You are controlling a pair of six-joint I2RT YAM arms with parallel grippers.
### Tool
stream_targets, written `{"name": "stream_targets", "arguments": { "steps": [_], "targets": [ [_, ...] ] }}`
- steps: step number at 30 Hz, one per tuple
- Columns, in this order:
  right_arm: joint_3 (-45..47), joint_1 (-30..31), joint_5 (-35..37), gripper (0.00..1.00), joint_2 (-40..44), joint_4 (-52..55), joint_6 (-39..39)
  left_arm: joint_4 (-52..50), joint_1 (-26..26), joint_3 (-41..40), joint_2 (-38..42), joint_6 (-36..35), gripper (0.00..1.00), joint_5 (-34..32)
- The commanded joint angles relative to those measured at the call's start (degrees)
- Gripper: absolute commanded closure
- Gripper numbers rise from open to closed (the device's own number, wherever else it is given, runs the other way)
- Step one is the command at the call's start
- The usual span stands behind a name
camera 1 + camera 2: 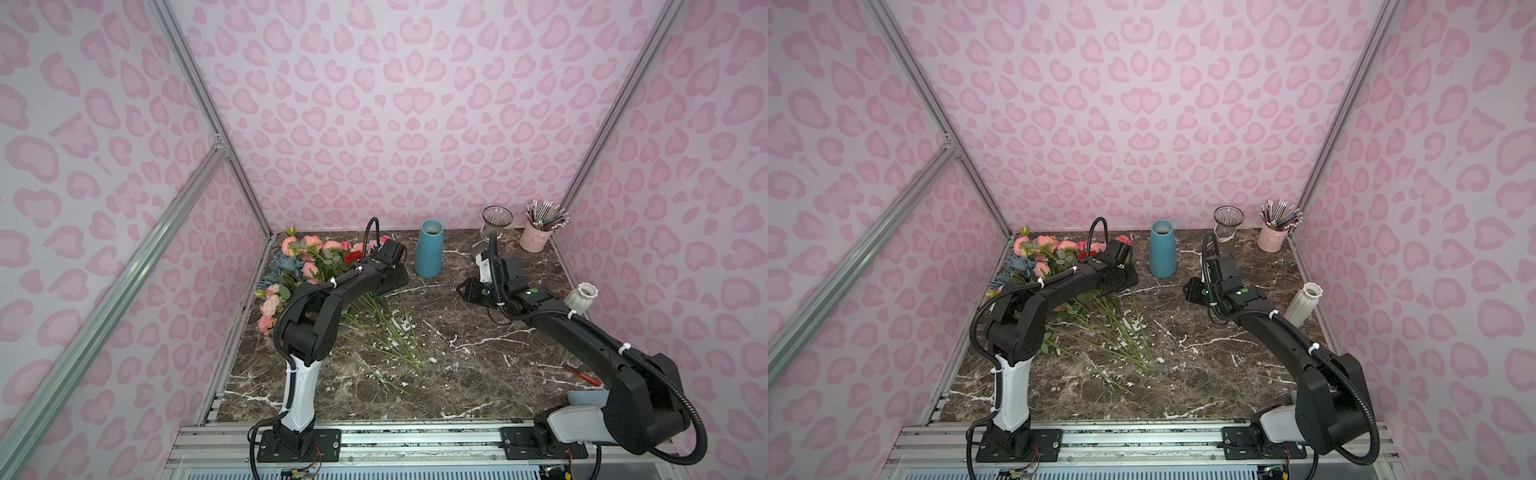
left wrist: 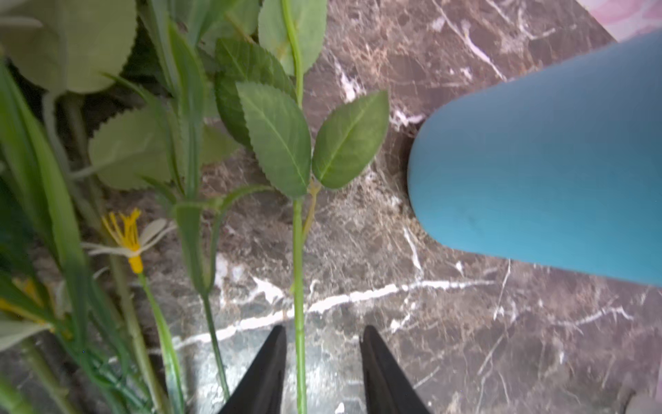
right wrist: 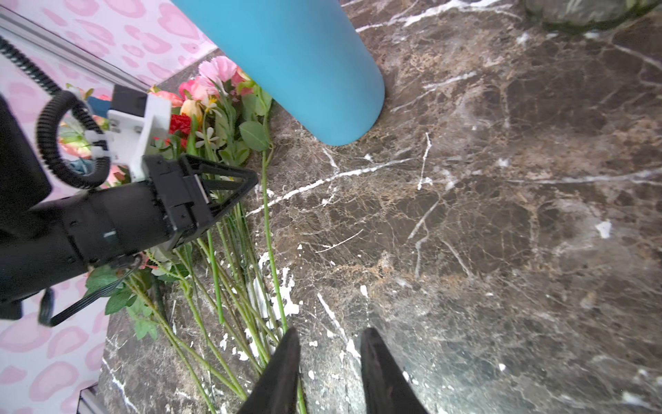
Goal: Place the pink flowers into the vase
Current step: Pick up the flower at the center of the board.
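pink flowers (image 1: 313, 242): probably light, floppy heads, wiry stems | grip: mid-stem | left claw (image 2: 322, 331): parted, straddling green stem (image 2: 299, 269) | right claw (image 3: 329, 333): parted, empty

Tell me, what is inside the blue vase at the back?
No flower stands in the blue vase; both top views show only a dark hollow at its mouth. Its walls hide the bottom.

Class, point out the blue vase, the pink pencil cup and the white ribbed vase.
blue vase (image 1: 429, 253), in a top view, middle of its body.
pink pencil cup (image 1: 536, 240), in a top view, front wall.
white ribbed vase (image 1: 578, 304), in a top view, ribbed side.
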State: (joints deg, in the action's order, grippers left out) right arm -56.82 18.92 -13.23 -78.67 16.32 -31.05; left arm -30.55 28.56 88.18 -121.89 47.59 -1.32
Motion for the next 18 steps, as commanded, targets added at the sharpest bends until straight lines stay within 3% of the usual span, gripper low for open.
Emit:
{"name": "stream_targets", "arguments": {
  "steps": [1, 13, 18],
  "targets": [
    [0.7, -1.1, -2.2, 0.66, 1.0, -1.2, 0.8, -1.6, 0.0, 2.0, -1.1, 1.4, 0.63, -4.5],
    [3.9, -2.9, -3.3, 0.66, 4.6, -1.5, 1.9, -2.5, -0.1, 6.7, -7.1, 2.1, 0.63, -5.9],
    [4.2, -3.2, -3.5, 0.66, 5.3, -0.9, 2.5, -2.3, -0.1, 8.1, -8.5, 2.2, 0.74, -6.2]
  ]
}}
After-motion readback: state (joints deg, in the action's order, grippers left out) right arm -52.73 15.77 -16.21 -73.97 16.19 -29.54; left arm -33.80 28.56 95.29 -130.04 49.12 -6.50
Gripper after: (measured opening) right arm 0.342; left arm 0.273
